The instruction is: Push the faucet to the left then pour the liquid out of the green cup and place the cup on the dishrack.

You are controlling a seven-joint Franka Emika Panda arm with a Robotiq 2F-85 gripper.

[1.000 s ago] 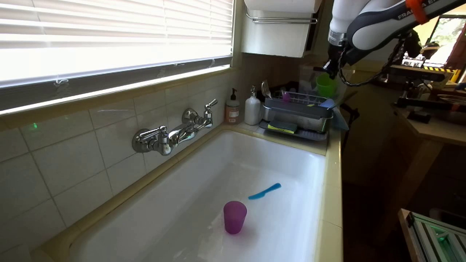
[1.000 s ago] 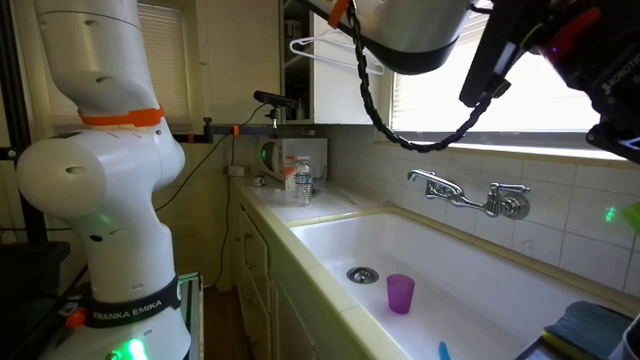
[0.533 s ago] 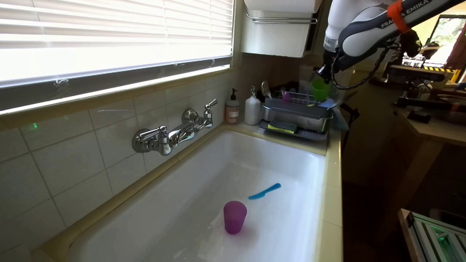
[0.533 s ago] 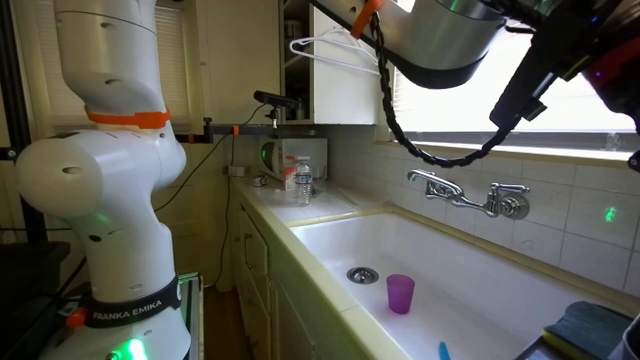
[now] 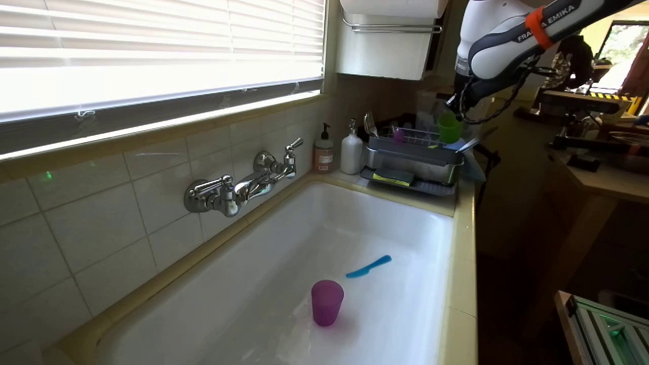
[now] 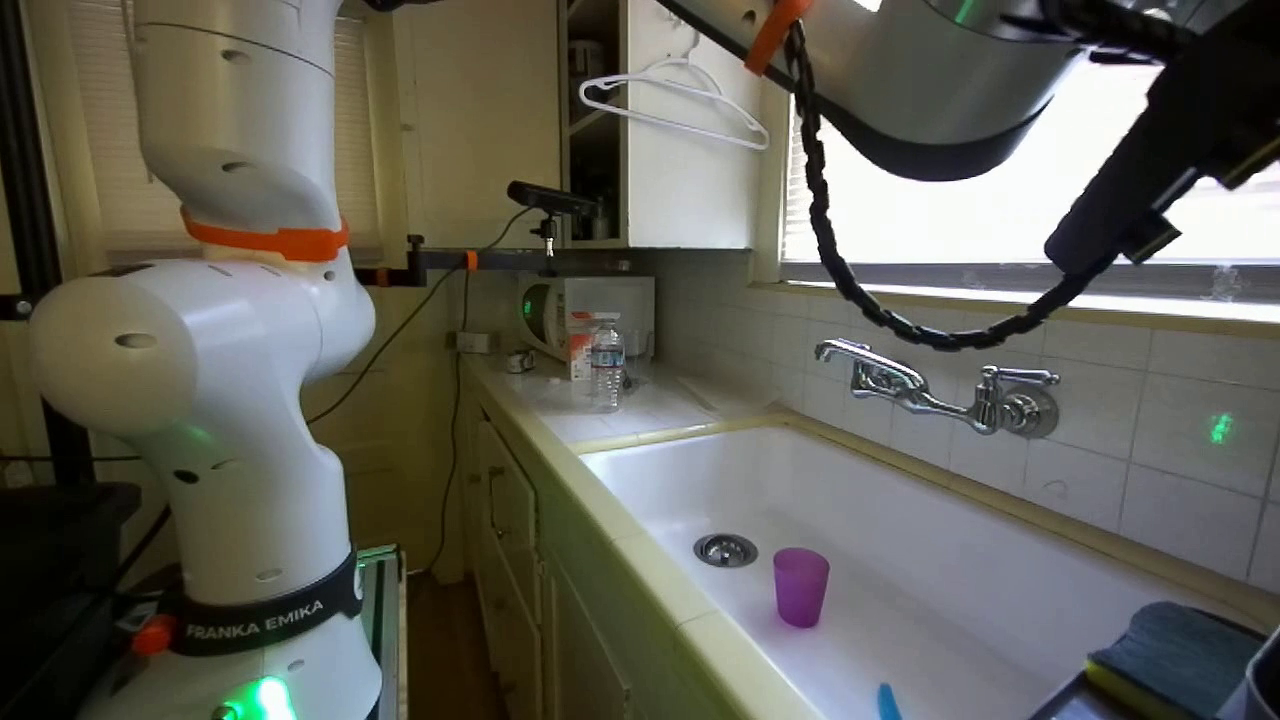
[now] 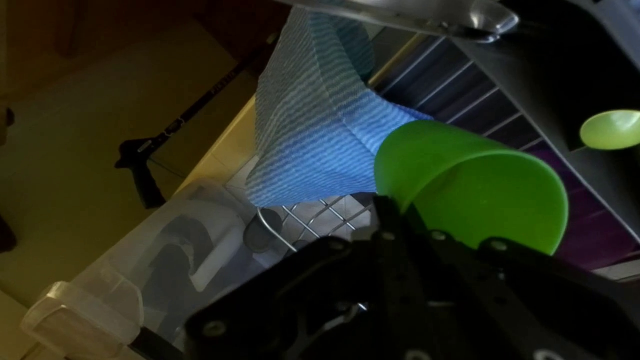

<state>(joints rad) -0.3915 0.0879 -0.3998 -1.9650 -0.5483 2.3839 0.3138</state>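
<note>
My gripper (image 7: 396,205) is shut on the wall of the green cup (image 7: 480,185), one finger inside the rim and one outside. In an exterior view the green cup (image 5: 449,128) hangs under the gripper (image 5: 453,105), over the back right of the grey dishrack (image 5: 413,152). I cannot tell whether its base touches the rack or the cloth. In the wrist view the rack's wire bars (image 7: 320,220) show beside the cup, and its inside looks empty. The chrome faucet (image 5: 253,186) is on the tiled wall; its spout (image 6: 890,378) points along the wall. The fingers are out of view there.
A blue striped cloth (image 7: 320,130) drapes over the rack's edge beside the cup. A metal utensil (image 7: 425,15) and a green spoon (image 7: 612,129) stick out close by. Two soap bottles (image 5: 351,152) and a sponge (image 5: 393,176) sit near. The sink (image 5: 274,284) holds a purple cup (image 5: 327,302) and blue knife (image 5: 369,266).
The arm has moved toward the dishrack and lowered slightly, carrying the green cup down. The cup has left the right edge of an exterior view. The faucet and purple cup have not moved.
</note>
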